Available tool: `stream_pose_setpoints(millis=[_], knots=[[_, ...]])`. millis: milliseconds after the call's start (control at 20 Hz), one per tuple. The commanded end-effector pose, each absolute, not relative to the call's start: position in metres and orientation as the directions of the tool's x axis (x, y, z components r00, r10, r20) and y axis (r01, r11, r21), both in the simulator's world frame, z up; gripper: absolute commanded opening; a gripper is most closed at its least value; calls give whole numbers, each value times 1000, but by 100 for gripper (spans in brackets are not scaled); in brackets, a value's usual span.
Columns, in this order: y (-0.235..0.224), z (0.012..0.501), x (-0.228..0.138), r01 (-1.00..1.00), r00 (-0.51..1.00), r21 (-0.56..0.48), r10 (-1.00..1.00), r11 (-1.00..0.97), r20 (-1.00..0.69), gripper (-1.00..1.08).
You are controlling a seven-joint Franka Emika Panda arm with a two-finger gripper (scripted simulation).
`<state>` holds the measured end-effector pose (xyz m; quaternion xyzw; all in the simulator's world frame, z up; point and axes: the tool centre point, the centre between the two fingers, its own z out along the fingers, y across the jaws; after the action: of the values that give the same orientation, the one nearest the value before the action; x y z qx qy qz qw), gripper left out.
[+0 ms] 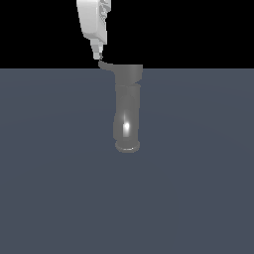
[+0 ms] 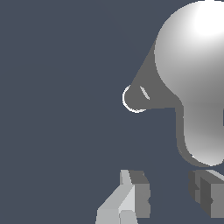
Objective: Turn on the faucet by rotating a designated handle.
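The faucet (image 1: 128,106) is a glossy grey upright cylinder with a flared base ring and a bright highlight low on its body. The handle (image 1: 105,65) is a thin grey lever projecting from its top toward the exterior view's left. My white gripper (image 1: 97,55) hangs just above the handle's tip, almost touching it. In the wrist view the faucet (image 2: 197,65) is seen from above and the handle (image 2: 203,146) ends just short of one finger (image 2: 209,194). The other finger (image 2: 133,194) stands well apart. The gripper (image 2: 170,192) is open, with nothing between the fingers.
The faucet stands on a flat blue-grey floor (image 1: 59,188) that fills the lower part of the exterior view. The background above it is black. No other objects show.
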<state>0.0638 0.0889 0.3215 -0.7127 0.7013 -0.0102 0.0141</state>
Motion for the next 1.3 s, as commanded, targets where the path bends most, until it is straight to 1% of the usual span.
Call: stream_pose_setpoints(millis=[0,300,350,1250], knots=[[63,297,66,-999,-32,0,-999,32,1,-100],[62,297,67,-999,-38,0,-999,38,0,-100],[88,322,68,-999,-3,-37,-1000,3,-6,-100],[83,301,14,-999,-33,-6,-999,33,-1,-100]])
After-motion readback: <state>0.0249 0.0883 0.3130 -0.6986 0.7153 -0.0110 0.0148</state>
